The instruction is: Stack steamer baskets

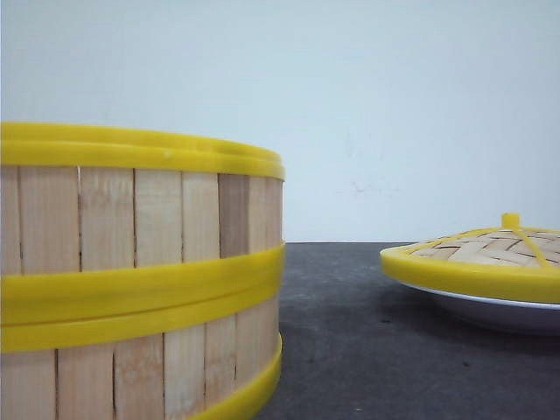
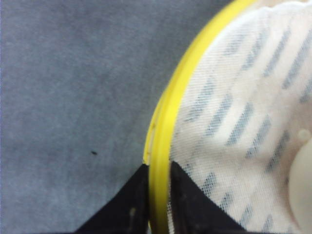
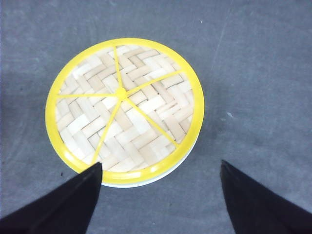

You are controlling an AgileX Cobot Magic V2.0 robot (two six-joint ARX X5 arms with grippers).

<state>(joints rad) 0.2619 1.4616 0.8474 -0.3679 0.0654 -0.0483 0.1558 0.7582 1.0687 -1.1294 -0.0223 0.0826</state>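
Baskets: two steamer baskets [image 1: 131, 280] stacked, near left; pale slats, yellow rims.
L gripper [image 2: 158, 195]: clamps top rim.
R gripper [image 3: 161, 195]: fingers spread wide.
Surface: dark grey table [image 1: 350, 350]; white wall [image 1: 350, 105].

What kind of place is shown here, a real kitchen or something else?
Probably a lab test bench, not a kitchen: a bare white wall, a dark grey mat, and only props on it, stacked steamer baskets and a woven lid resting on a white plate.
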